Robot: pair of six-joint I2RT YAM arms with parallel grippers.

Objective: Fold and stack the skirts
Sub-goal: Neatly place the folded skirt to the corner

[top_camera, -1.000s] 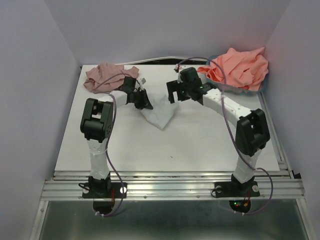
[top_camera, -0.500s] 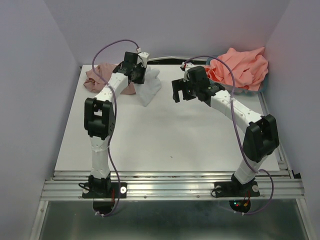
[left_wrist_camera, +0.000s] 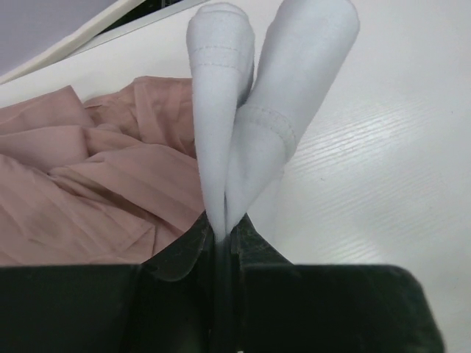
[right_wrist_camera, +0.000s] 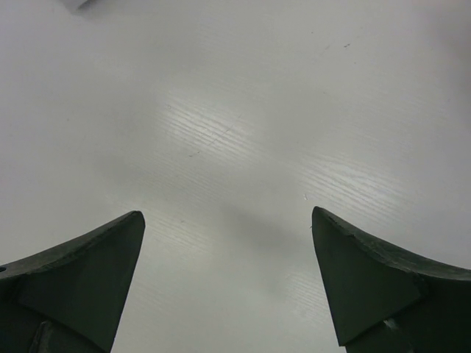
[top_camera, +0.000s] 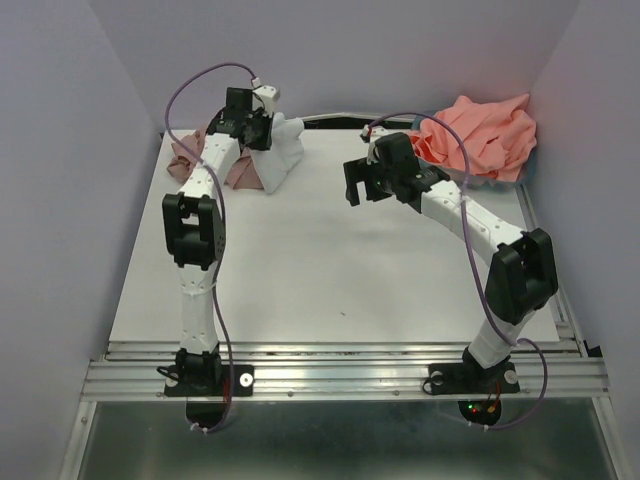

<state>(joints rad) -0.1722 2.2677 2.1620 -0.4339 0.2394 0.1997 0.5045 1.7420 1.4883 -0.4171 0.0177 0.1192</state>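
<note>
My left gripper (top_camera: 262, 132) is shut on the pale white-blue skirt (top_camera: 282, 157) and holds it at the far left of the table, partly over the mauve-pink pleated skirt (top_camera: 190, 158). In the left wrist view the white-blue skirt (left_wrist_camera: 243, 132) hangs in two folds from the closed left gripper (left_wrist_camera: 223, 235), with the mauve-pink skirt (left_wrist_camera: 88, 198) beneath. My right gripper (top_camera: 358, 190) is open and empty above bare table; in the right wrist view the right gripper (right_wrist_camera: 228, 220) shows only tabletop between its fingers. The coral-salmon cloth (top_camera: 480, 135) is heaped at the far right.
A teal basket (top_camera: 528, 165) edge shows under the coral heap at the far right. Purple-grey walls enclose the table (top_camera: 330, 280) on three sides. Cables loop above both arms.
My left gripper has carried the white-blue skirt from mid-table back and left, onto the mauve-pink skirt. My right arm rose a little at first and has since stayed still.
</note>
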